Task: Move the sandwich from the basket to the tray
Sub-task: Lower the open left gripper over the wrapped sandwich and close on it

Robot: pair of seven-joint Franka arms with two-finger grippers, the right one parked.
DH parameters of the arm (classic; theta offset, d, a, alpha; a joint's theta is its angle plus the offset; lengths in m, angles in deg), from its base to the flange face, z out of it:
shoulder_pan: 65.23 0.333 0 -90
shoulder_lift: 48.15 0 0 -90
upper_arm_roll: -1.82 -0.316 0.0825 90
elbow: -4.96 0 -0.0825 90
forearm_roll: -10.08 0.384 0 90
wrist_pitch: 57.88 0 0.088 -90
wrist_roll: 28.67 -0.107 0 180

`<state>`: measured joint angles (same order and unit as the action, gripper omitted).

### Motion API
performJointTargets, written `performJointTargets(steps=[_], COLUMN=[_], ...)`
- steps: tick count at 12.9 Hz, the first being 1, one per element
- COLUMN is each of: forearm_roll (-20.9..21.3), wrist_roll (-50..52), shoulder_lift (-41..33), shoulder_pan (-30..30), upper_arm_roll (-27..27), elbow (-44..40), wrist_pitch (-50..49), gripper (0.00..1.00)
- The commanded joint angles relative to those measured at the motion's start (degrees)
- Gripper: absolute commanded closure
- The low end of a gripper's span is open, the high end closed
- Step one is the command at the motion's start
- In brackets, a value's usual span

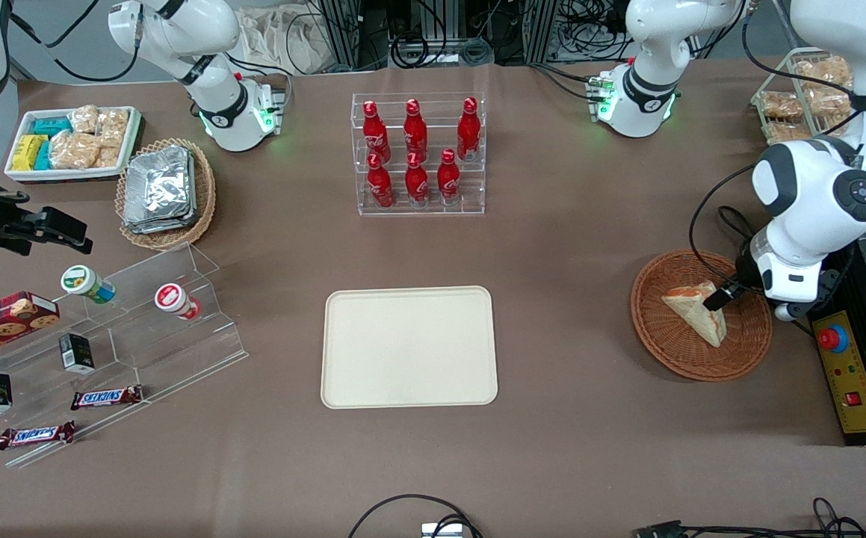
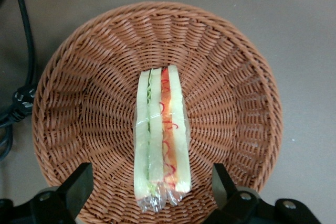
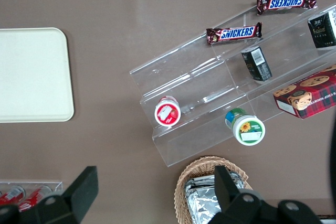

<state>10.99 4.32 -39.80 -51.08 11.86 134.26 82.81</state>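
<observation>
The sandwich (image 1: pixel 696 312) (image 2: pixel 160 140) is a wrapped white-bread wedge with red-orange and green filling. It lies in the round brown wicker basket (image 1: pixel 664 344) (image 2: pixel 236 77) toward the working arm's end of the table. My gripper (image 1: pixel 724 295) (image 2: pixel 149 192) hangs just above the basket and is open. Its two black fingers (image 2: pixel 79 184) stand on either side of the sandwich's end without touching it. The cream rectangular tray (image 1: pixel 409 347) (image 3: pixel 31 74) lies flat in the middle of the table, with nothing on it.
A clear rack of red bottles (image 1: pixel 418 153) stands farther from the front camera than the tray. A tan basket of foil packets (image 1: pixel 167 190), a white snack bin (image 1: pixel 70 142) and a clear stepped shelf (image 1: pixel 104 336) lie toward the parked arm's end. A control box (image 1: pixel 847 373) sits beside the brown basket.
</observation>
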Motion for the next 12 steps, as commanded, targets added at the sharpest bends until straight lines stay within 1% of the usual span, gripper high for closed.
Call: performJointTargets(steps=[1, 7, 12], forearm_roll=[0.5, 0.59, 0.59], wrist_roll=[4.08, 6.91, 7.0], shoulder_lift=[1.14, 4.21, 7.2], shoulder_pan=[0.36, -0.09, -0.09], upper_arm_roll=[0.42, 0.59, 0.51], elbow=[0.86, 1.48, 3.94], wrist_pitch=[2.82, 7.04, 13.8], gripper=[0.0, 0.0, 0.0])
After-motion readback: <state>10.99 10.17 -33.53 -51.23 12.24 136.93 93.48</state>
